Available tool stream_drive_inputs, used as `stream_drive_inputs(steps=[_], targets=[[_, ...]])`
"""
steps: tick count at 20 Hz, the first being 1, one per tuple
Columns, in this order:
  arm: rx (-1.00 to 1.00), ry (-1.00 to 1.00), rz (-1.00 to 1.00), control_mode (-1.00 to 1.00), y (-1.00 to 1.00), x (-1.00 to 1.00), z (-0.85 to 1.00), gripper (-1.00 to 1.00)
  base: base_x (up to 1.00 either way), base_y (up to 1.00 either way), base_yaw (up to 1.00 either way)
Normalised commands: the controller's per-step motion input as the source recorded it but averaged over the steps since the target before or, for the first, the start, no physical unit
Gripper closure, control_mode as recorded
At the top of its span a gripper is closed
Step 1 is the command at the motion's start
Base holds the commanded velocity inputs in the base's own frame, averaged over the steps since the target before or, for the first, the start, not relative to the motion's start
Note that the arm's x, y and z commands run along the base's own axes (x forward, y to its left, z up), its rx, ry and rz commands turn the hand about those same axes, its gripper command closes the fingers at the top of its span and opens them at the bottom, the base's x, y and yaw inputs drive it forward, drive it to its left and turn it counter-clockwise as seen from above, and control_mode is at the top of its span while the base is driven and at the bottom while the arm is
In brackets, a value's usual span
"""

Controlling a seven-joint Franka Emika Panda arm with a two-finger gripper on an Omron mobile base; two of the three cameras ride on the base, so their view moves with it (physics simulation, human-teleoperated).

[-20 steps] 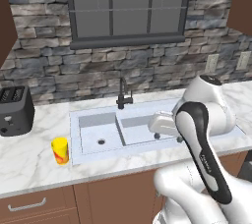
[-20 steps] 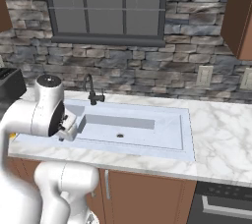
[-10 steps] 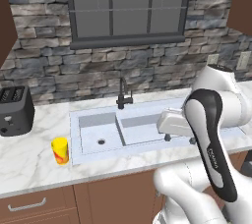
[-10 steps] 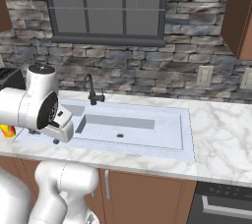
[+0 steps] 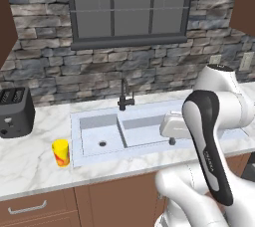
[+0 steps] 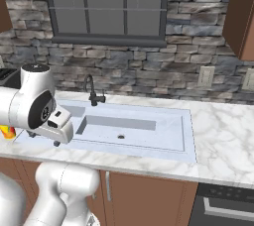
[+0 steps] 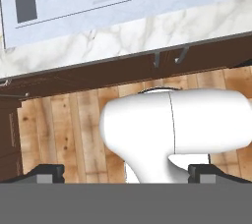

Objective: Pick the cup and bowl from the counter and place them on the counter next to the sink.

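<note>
left base view: the cup [image 5: 61,152] waits low left while the arm swings right. the gripper [image 7: 126,173] is open and holds nothing, so no pick yet.

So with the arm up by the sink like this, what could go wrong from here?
1. The cup stands close to the sink's left rim; a sweeping approach could tip it into the basin.
2. The open gripper hangs near the sink's front edge, and the faucet rises at the back to its left, so a swing toward the cup might clip it only by straying far back.
3. In the hand view the gripper faces the floor and cabinet front, so the cup is likely hard to line up.
</note>
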Motion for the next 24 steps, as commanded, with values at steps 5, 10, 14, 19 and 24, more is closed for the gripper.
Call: stream_drive_inputs(steps=[5, 10, 14, 19, 24], targets=[[0.0, 0.0, 0.0, -1.0, 0.0, 0.0, 0.0, -1.0, 0.0, 0.0, 0.0], [0.0, 0.0, 0.0, -1.0, 0.0, 0.0, 0.0, -1.0, 0.0, 0.0, 0.0], [0.0, 0.0, 0.0, 1.0, 0.0, 0.0, 0.0, -1.0, 0.0, 0.0, 0.0], [0.0, 0.0, 0.0, 1.0, 0.0, 0.0, 0.0, -1.0, -0.19, -0.26, -0.01], [0.0, 0.0, 0.0, 1.0, 0.0, 0.0, 0.0, -1.0, -0.1, -0.64, -0.08]])
